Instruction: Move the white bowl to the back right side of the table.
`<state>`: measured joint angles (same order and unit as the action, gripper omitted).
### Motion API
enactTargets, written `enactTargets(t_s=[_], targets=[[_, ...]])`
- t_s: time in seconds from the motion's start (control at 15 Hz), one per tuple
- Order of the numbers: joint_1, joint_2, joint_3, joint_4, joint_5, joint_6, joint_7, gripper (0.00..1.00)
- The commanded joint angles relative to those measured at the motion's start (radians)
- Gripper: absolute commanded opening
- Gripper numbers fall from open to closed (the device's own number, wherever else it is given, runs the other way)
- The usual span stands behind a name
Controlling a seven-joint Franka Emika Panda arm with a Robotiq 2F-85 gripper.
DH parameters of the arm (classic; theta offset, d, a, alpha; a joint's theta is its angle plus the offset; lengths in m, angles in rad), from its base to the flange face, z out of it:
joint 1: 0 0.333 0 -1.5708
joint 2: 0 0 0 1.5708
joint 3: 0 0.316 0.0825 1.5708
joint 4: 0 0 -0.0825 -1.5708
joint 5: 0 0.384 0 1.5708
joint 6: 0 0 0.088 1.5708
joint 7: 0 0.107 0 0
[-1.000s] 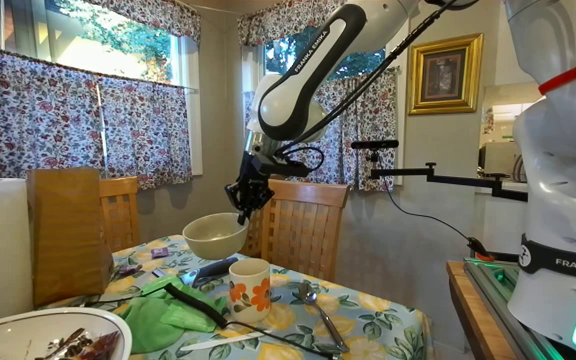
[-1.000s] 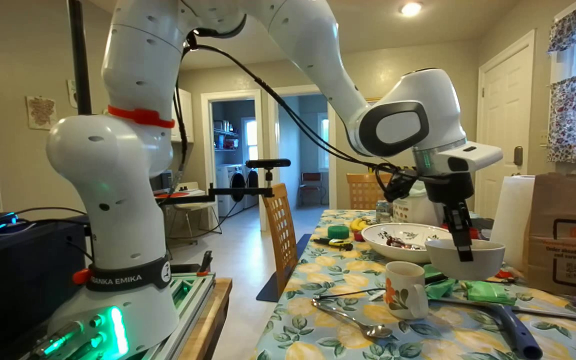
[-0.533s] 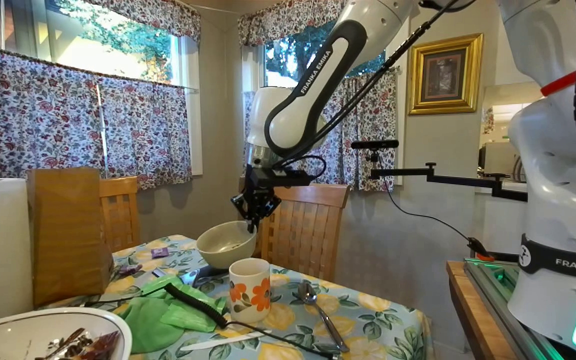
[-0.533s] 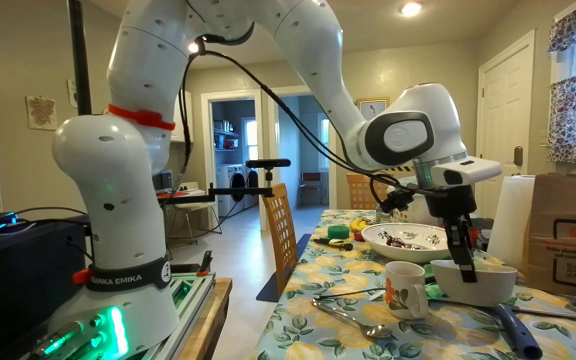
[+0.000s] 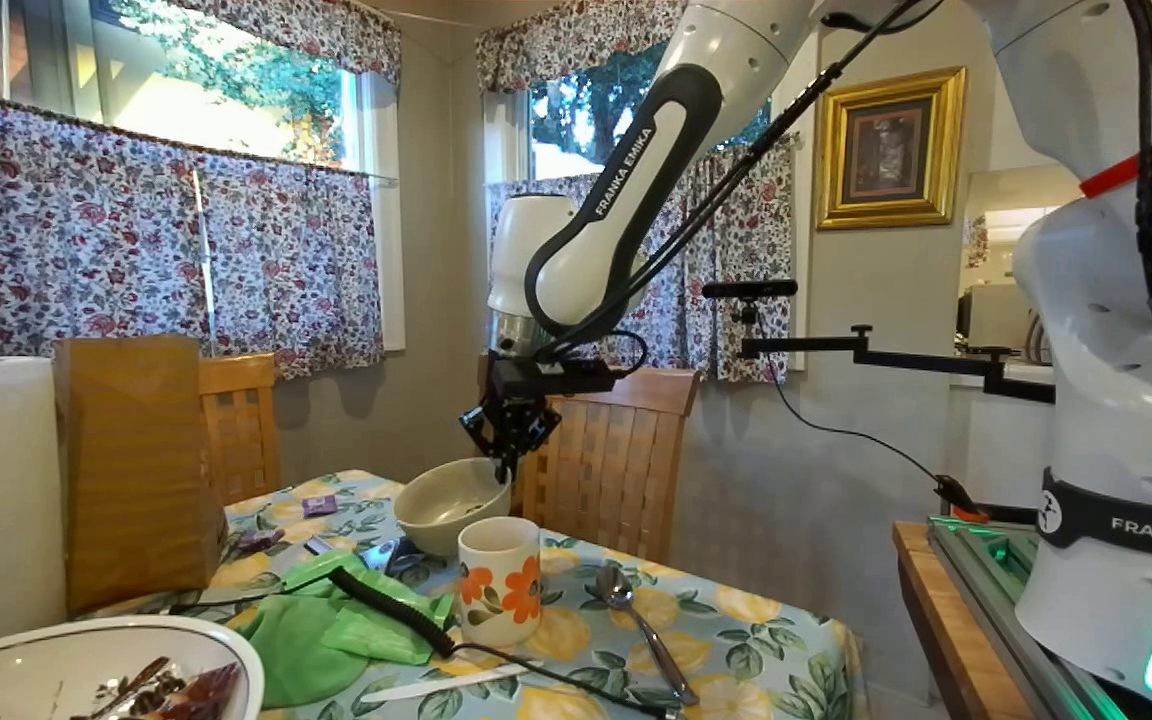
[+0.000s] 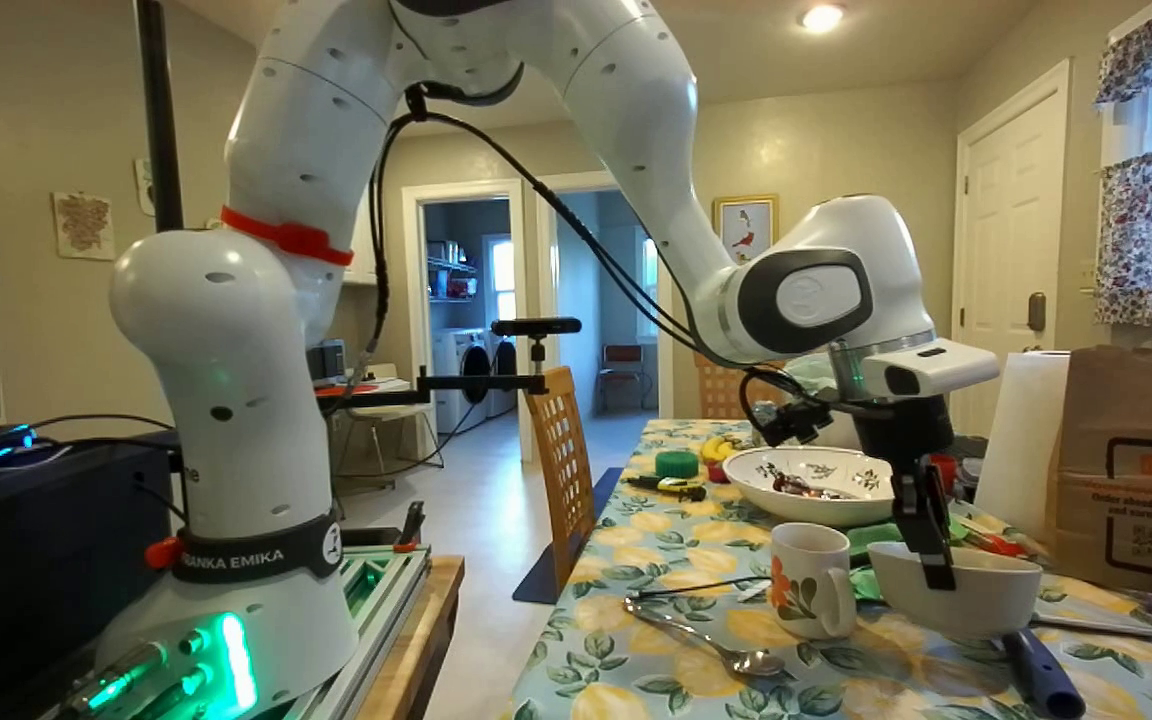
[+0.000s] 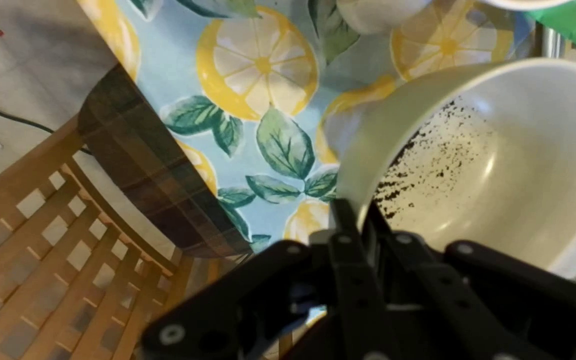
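Note:
The white bowl (image 5: 426,515) is a cream bowl with dark specks inside; it also shows in an exterior view (image 6: 996,600) and in the wrist view (image 7: 513,200). My gripper (image 7: 360,215) is shut on its rim, one finger inside and one outside; in an exterior view the gripper (image 5: 504,470) grips the side near the chair. The bowl hangs tilted, its gripped side higher, low over the table (image 5: 756,670) with its lemon-patterned cloth. I cannot tell whether its base touches the cloth. It partly covers a blue-handled tool (image 6: 1041,675).
The floral mug (image 5: 499,590) stands close beside the bowl. A spoon (image 5: 651,640), a green bag (image 5: 306,650) and a coiled black cord (image 5: 391,610) lie nearby. A larger dish (image 6: 806,490), a paper bag (image 6: 1136,480) and a chair (image 5: 606,460) are around.
My gripper has lowered the bowl toward the tablecloth. Both have shifted right in the exterior views, mostly in the first half second. The grip on the rim looks the same.

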<state>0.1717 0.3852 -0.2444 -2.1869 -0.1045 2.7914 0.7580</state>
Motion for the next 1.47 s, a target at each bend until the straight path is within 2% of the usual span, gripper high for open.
enactTargets(t_s=[0.0,0.6,1.4], targets=[[0.035,0.042,-0.033,0.042,-0.038,0.014,0.051,0.02],[0.049,0.096,-0.032,0.061,-0.022,0.065,0.02,0.02],[0.029,0.14,-0.016,0.094,0.033,0.124,-0.006,0.02]])
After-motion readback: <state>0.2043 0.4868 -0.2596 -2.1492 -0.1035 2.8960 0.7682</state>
